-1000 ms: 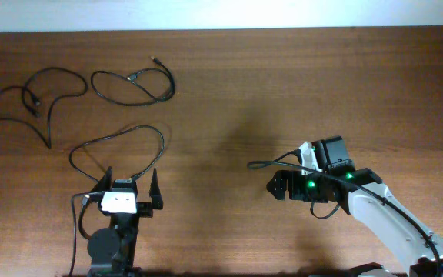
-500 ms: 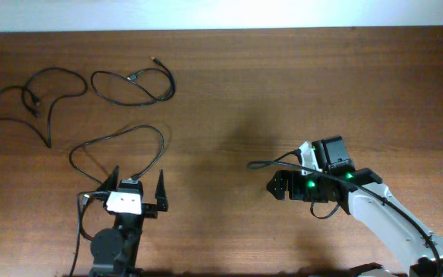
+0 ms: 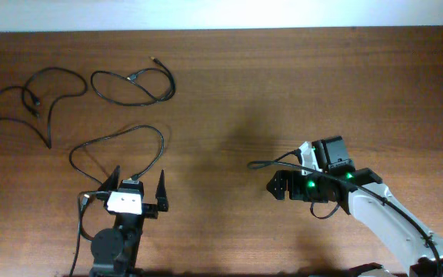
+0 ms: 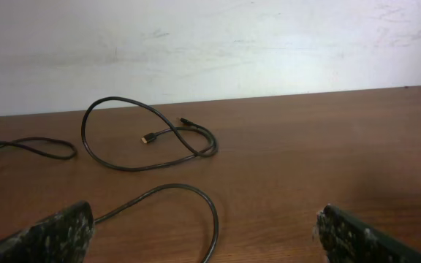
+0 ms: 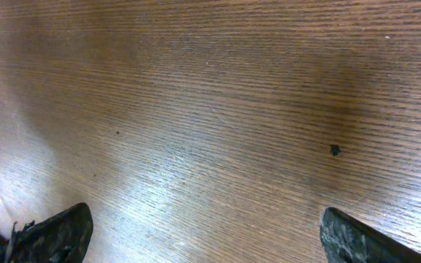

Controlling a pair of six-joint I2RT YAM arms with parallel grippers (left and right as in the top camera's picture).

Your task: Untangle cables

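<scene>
Three thin black cables lie apart on the wooden table at the left. One cable [image 3: 29, 96] sprawls at the far left. A second cable [image 3: 133, 86] forms a closed loop beside it and shows in the left wrist view [image 4: 148, 135]. A third cable [image 3: 118, 142] loops just ahead of my left gripper [image 3: 135, 185], which is open and empty; its loop shows between the fingers in the left wrist view [image 4: 196, 212]. My right gripper [image 3: 277, 185] is open and empty over bare wood at the right, far from the cables.
A thicker black wire [image 3: 271, 162] arcs from the right arm. The table's far edge meets a white wall [image 4: 210, 44]. A small dark speck [image 5: 335, 150] marks the wood under the right gripper.
The left gripper has shifted a little to the right and turned slightly. The cables and right arm have not moved.
</scene>
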